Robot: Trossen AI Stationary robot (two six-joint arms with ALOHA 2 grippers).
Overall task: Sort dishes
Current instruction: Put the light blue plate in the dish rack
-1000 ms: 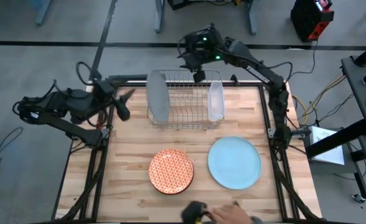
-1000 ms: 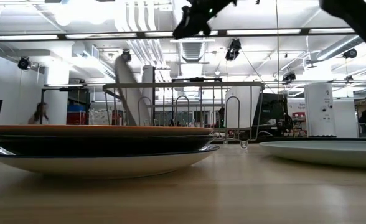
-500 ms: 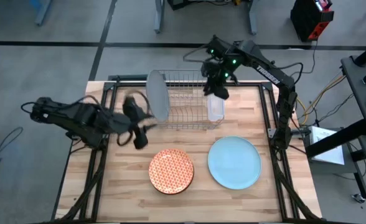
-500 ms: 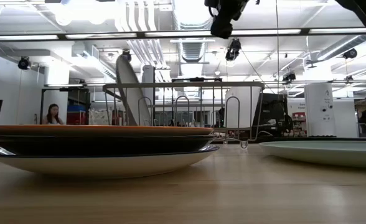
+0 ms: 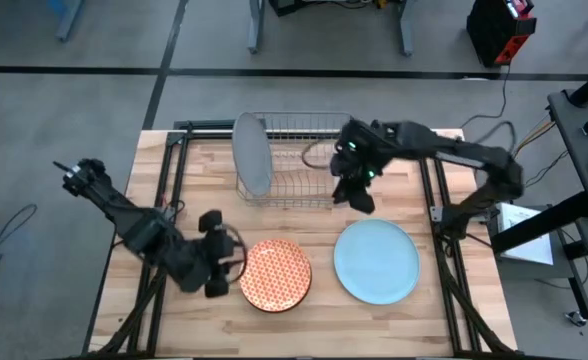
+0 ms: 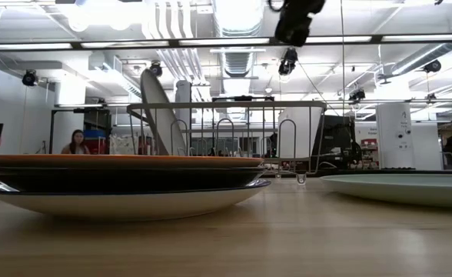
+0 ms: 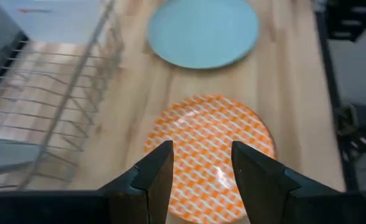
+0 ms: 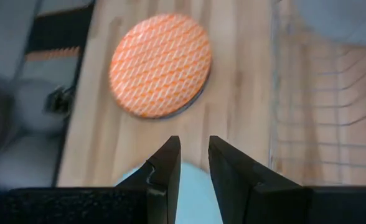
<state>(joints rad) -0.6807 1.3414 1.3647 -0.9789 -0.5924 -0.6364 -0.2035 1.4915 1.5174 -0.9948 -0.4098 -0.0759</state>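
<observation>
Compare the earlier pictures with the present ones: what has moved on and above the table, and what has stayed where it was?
The left gripper has swung from the table's left edge by the wire rack down to the orange patterned plate, fingers open. The right gripper has come from behind the rack to its front right corner, above the pale blue plate. A person's hand at the near edge has gone. Both plates, the rack and the grey plate standing in it have not moved.

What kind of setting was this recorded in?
Probably an open-plan robotics lab or workshop: a wooden table on a concrete floor, ceiling ducts and strip lights overhead, and a person seated at distant workstations.
</observation>
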